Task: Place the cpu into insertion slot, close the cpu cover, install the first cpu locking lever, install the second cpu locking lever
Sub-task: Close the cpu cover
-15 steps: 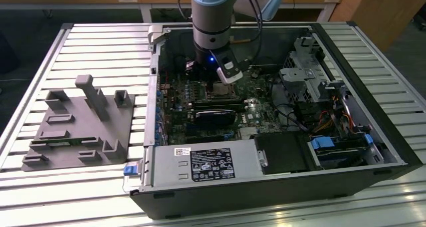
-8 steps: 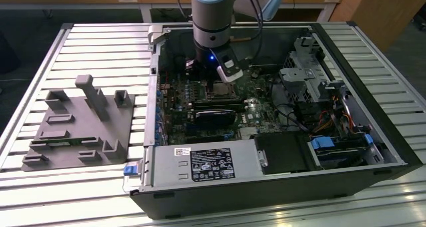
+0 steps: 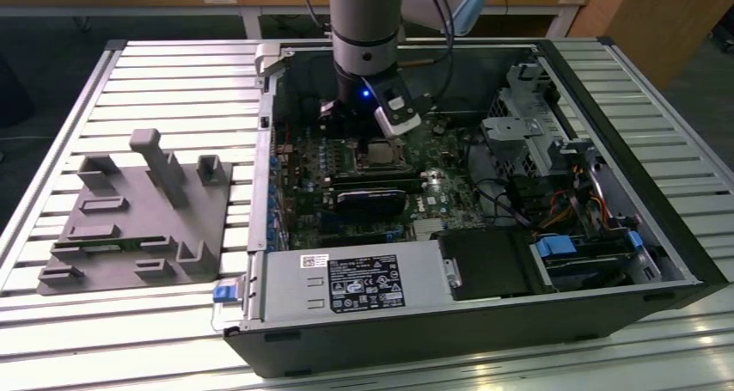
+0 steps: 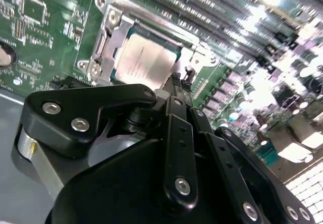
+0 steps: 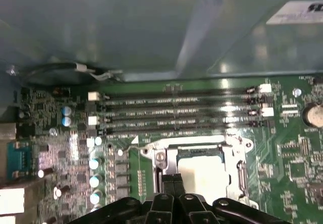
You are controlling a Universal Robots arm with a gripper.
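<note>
the gripper point(image 4: 176, 82), fingers together, touches the edge of the metal cover point(image 4: 103, 47), which lies down around the chip point(image 4: 149, 62), at upper middle of the exterior view.

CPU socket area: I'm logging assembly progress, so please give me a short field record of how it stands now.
cpu: seated in the insertion slot, grey top showing
cpu cover: appears lowered, framing the cpu
claw: shut, tips at the cover's edge beside the cpu, nothing seen in its grip
board: green, lying inside the open computer case
</note>
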